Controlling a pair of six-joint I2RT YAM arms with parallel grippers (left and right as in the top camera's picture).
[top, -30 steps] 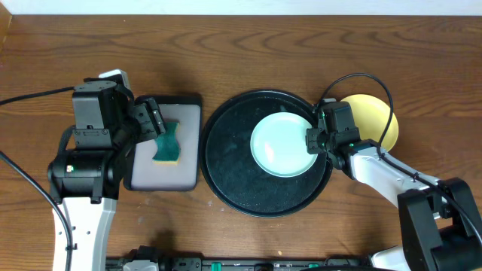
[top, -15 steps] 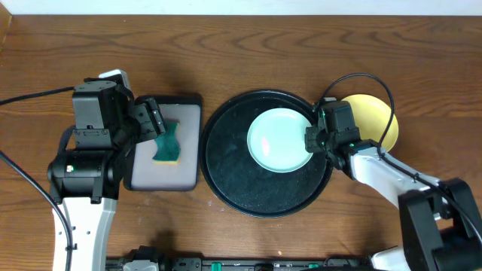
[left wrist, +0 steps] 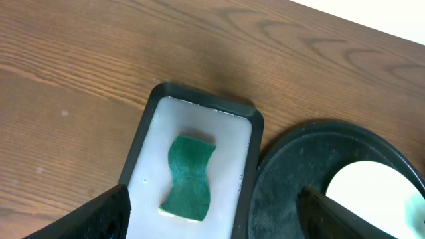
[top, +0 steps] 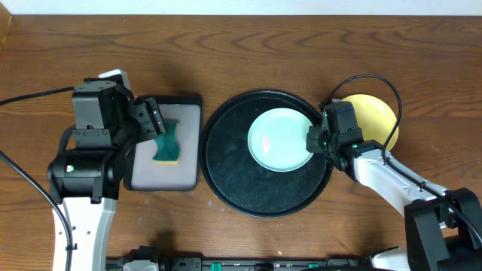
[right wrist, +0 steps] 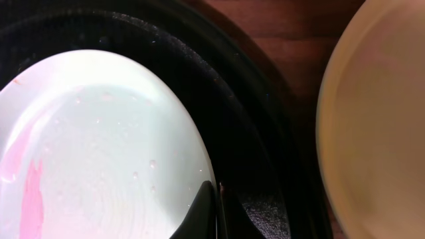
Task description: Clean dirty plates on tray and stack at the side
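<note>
**My right claw [top: 310, 141] tight at rim of pale mint round plastic plate [top: 279, 141]**

The plate, streaked with pink smears [right wrist: 30, 199], lies in the large round black tray [top: 226, 177], toward its right side. My fingertips are pressed together at its right edge; whether they pinch the rim I cannot tell. The pale yellow round plate [top: 374, 117] sits on the wooden desk [top: 241, 53] just beside the tray. My left claw [top: 156, 122] gapes wide, empty, at the small rectangular black tray [top: 143, 177] holding a green sponge [top: 167, 144].
</note>
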